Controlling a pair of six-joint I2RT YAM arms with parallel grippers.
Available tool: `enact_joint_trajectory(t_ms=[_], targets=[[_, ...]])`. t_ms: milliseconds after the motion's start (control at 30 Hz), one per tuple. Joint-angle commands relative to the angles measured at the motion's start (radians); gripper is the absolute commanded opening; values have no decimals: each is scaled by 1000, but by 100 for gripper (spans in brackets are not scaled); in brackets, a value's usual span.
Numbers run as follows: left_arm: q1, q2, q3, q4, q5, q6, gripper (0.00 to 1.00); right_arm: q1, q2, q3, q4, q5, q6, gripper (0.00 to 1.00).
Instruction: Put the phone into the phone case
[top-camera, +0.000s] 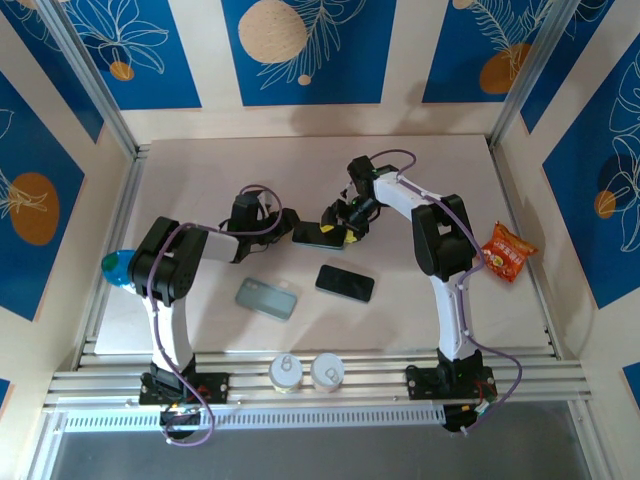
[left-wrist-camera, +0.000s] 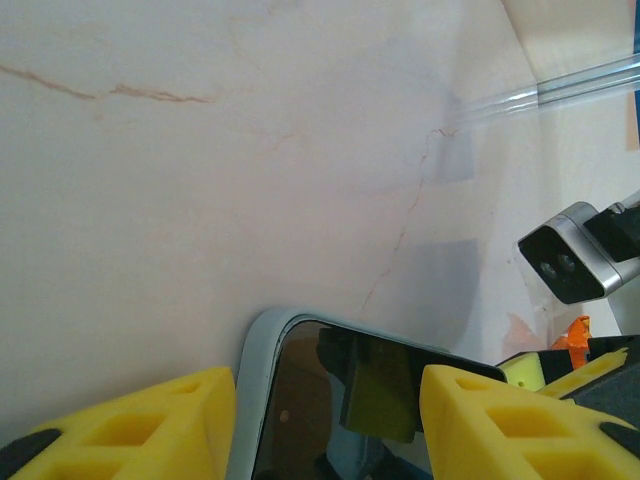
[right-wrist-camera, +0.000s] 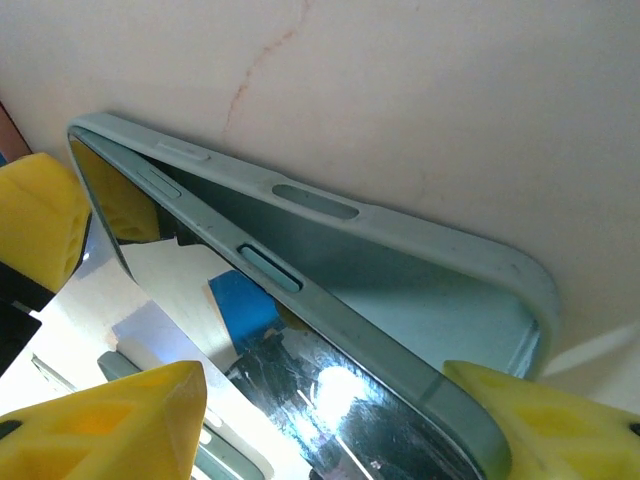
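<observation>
The phone (top-camera: 318, 237) lies dark-screened at mid-table, partly seated in a pale blue-grey phone case (right-wrist-camera: 400, 300). In the right wrist view one long side of the phone (right-wrist-camera: 330, 400) rides above the case wall, leaving a gap. My left gripper (top-camera: 285, 225) comes from the left, and its yellow fingers (left-wrist-camera: 150, 420) are part open around the phone case (left-wrist-camera: 252, 360) and the phone (left-wrist-camera: 300, 400). My right gripper (top-camera: 345, 228) meets it from the right. It is open and straddles the phone's other end, with one fingertip by the case corner.
A second dark phone (top-camera: 345, 283) and a spare grey-blue case (top-camera: 267, 298) lie nearer the arms. An orange snack bag (top-camera: 508, 252) sits at the right, a blue object (top-camera: 115, 267) at the left edge, and two white cups (top-camera: 286, 372) on the front rail.
</observation>
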Motion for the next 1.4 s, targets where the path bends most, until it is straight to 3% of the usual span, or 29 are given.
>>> enact_joint_trajectory(t_ms=[0, 800, 1200, 1300, 1333, 1367], targets=[[7, -5, -12, -14, 10, 18, 52, -5, -21, 16, -63, 22, -12, 64], [6, -73, 15, -126, -18, 94, 52, -17, -66, 22, -130, 54, -34, 71], [-15, -103, 61, -205, -23, 130, 52, -38, -181, -58, -77, 41, -32, 72], [-26, -102, 86, -225, -22, 133, 52, -37, -221, -123, -19, 13, -30, 64], [-31, -102, 96, -234, -24, 133, 52, -37, -236, -152, 12, -2, -29, 55], [-37, -101, 106, -242, -25, 135, 52, -36, -251, -185, 40, -11, -24, 39]])
